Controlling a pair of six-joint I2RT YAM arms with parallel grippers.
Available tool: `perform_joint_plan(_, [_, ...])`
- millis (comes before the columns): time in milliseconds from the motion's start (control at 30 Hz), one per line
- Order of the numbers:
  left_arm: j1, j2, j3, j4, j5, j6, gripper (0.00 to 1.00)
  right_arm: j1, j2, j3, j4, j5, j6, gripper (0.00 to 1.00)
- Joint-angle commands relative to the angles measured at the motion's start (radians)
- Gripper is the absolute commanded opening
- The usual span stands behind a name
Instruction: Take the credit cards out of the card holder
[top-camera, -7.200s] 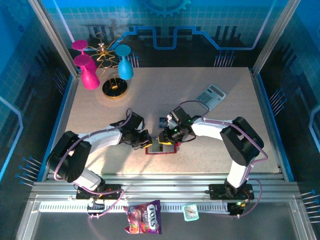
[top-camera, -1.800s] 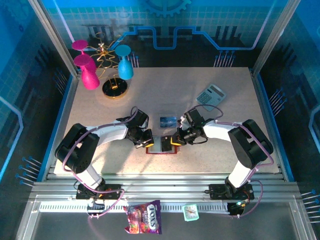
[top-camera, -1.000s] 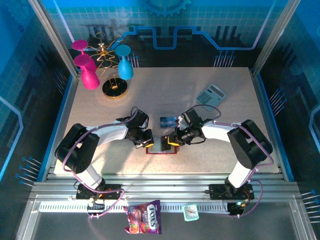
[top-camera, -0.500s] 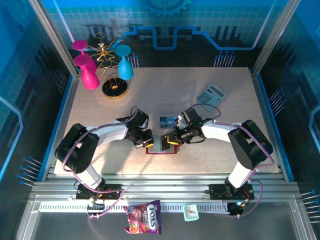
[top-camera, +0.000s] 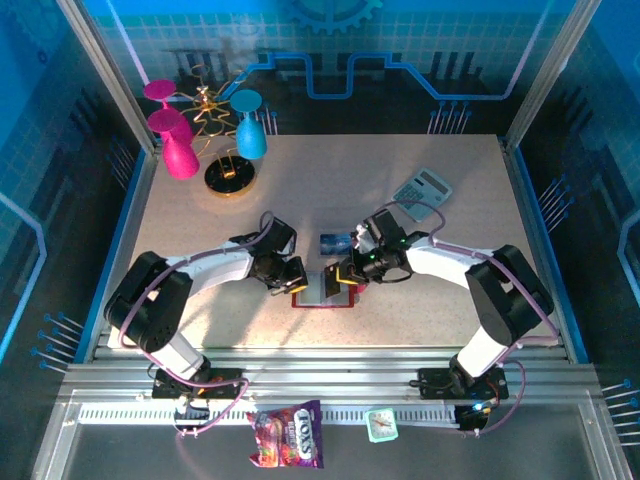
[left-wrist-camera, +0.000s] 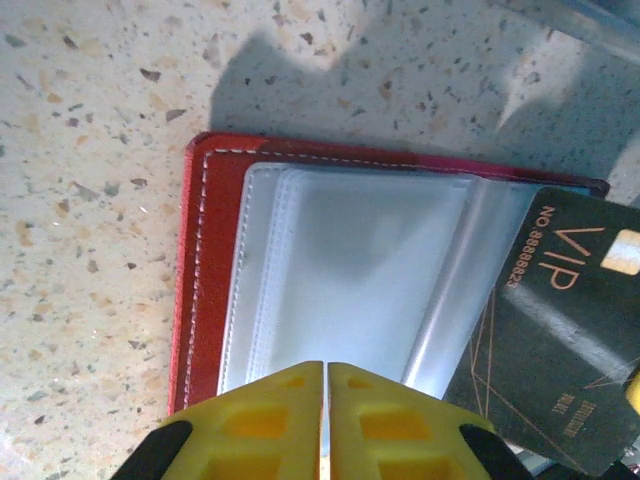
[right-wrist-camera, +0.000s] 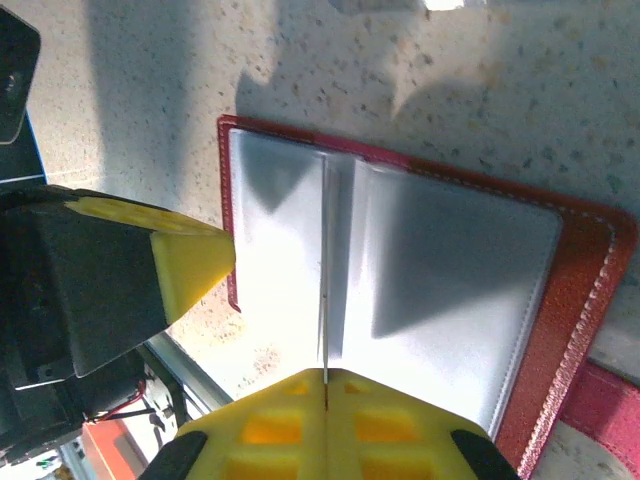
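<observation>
Card holder lies open mid-table, toward the near edge. Right gripper is clamped on a dark VIP card that partly overlaps the holder. Left gripper is almost closed, tips at the holder's edge. I see a blue card just beyond it, and the calculator well apart toward the far right corner.

Right gripper, slightly parted a second ago, now stands closed on the edge of the dark credit card, which juts tilted from the card holder. The gripper has shifted slightly away from the arm bases; its elbow has swung farther out behind it.
</observation>
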Motion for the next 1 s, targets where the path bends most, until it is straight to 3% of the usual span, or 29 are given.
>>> perform_joint_plan(0, [-0.007, -0.036, -0.006, -0.042, -0.022, 0.016, 0.11, -0.006, -0.036, 0.041, -0.093, 0.025, -0.066, 0.05])
perform_joint_plan(267, [-0.004, -0.06, -0.006, -0.056, -0.034, 0.018, 0.12, -0.019, -0.049, 0.125, -0.246, 0.091, -0.233, 0.0])
perform_joint_plan(633, [0.004, -0.099, -0.022, -0.063, -0.051, 0.017, 0.13, -0.009, -0.029, 0.31, -0.545, 0.274, -0.778, 0.0])
perform_joint_plan(967, [0.008, -0.185, -0.049, -0.056, -0.097, 0.004, 0.13, 0.002, 0.036, 0.494, -0.753, 0.301, -1.254, 0.0])
